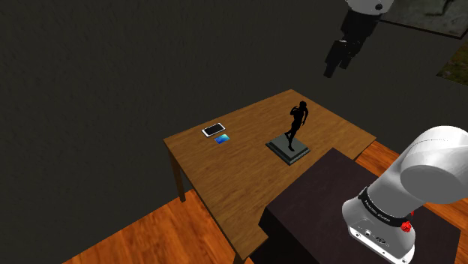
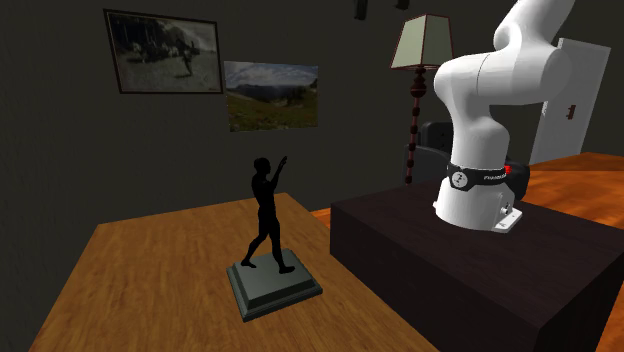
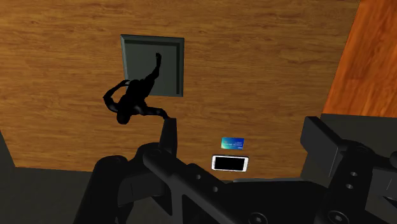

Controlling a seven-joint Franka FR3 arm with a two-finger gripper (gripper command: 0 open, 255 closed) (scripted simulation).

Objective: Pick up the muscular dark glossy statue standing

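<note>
Statue [image 1: 297, 120] upright on grey base [image 1: 288, 148], tabletop [image 1: 225, 180]. Tool [image 1: 334, 64] high above, fingers apart, empty.

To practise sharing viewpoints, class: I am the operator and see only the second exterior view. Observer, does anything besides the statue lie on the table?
Observer: Yes. The shoulder view shows a phone and a blue card on the table, left of the statue.
Operator: Where is the gripper?
Observer: In the shoulder view the gripper hangs high above the table, up and right of the statue.
Operator: Open or shut?
Observer: Open. In the wrist view its fingers stand apart, clasping nothing.
</note>
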